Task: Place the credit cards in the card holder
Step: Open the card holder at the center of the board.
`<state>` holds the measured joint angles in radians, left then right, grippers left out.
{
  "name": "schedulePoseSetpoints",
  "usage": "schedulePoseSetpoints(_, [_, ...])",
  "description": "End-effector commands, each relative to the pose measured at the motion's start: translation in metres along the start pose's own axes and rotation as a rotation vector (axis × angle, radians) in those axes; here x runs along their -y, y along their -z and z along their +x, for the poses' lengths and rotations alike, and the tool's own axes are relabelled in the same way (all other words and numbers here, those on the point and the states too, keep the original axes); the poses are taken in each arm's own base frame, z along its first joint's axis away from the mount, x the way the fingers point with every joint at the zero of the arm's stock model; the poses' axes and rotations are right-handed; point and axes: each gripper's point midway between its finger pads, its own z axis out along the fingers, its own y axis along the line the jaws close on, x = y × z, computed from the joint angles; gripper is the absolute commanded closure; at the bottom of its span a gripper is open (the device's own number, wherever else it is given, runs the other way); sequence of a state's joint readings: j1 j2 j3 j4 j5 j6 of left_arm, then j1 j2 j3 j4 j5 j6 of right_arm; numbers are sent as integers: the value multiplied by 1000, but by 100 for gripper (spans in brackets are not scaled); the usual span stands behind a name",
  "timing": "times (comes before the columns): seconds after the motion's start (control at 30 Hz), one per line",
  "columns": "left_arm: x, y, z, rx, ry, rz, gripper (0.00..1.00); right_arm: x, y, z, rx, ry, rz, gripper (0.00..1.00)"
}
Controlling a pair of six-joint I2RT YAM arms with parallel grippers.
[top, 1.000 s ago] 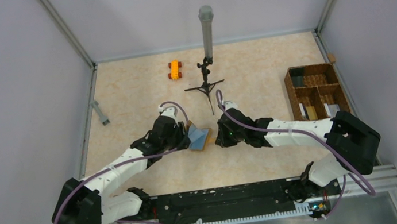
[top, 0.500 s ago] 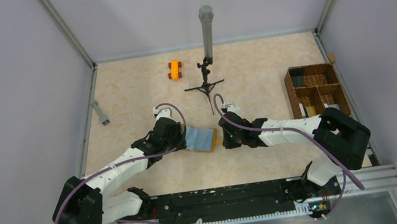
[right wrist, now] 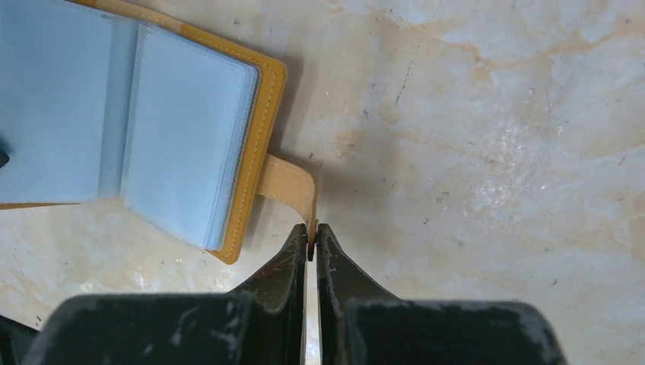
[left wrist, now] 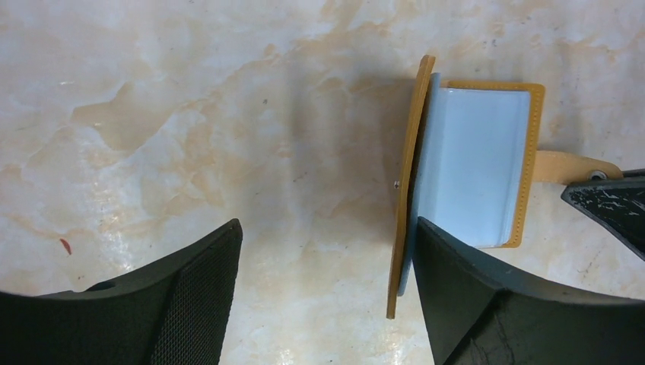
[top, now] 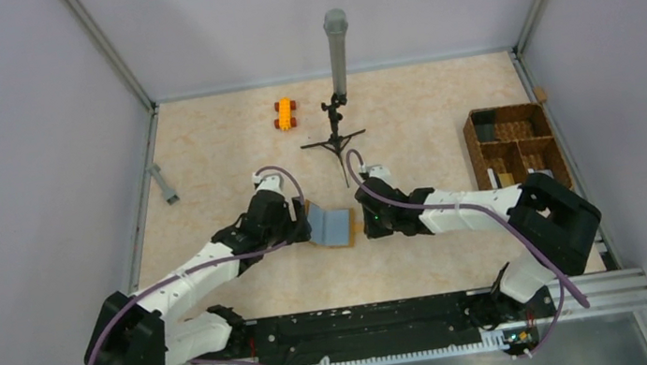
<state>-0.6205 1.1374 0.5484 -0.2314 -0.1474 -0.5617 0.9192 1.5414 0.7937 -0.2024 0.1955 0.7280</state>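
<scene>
The card holder [top: 330, 227] lay open in the middle of the table [top: 424, 113], between the two arms. Its long axis ran from one arm to the other. The right cover was flat with pale blue sleeves [right wrist: 179, 129] facing up, and the left cover stood almost on edge. Its strap [right wrist: 289, 186] pointed toward the right arm. The right gripper [right wrist: 312, 228] was pressed together, pinching the strap's tip. The left gripper [left wrist: 325, 236] was spread wide, and the raised cover stood close against one finger [left wrist: 471, 296].
</scene>
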Motion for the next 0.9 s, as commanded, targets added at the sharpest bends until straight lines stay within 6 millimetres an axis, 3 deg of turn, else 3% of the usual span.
schedulePoseSetpoints(0.0, [22,-1,-23,57,-35,89,19,-6,5,-23,46,7,-2,100])
schedulePoseSetpoints(0.03, [22,-4,-20,43,-39,85,21,-7,7,-25,51,8,-5,98])
schedulePoseSetpoints(0.23, [25,-11,-12,14,-20,103,38,-21,31,-44,107,29,-74,65])
schedulePoseSetpoints(0.33, [30,-8,-13,22,-1,135,45,-35,47,-57,145,39,-146,58])
schedulePoseSetpoints(0.57, [33,-4,-11,28,32,159,60,-70,65,-75,196,48,-311,65])
schedulePoseSetpoints(0.77, [33,-7,-5,11,51,159,73,-94,46,-70,142,42,-395,81])
schedulePoseSetpoints(0.87, [33,-6,-4,9,66,161,79,-103,34,-65,119,36,-428,82])
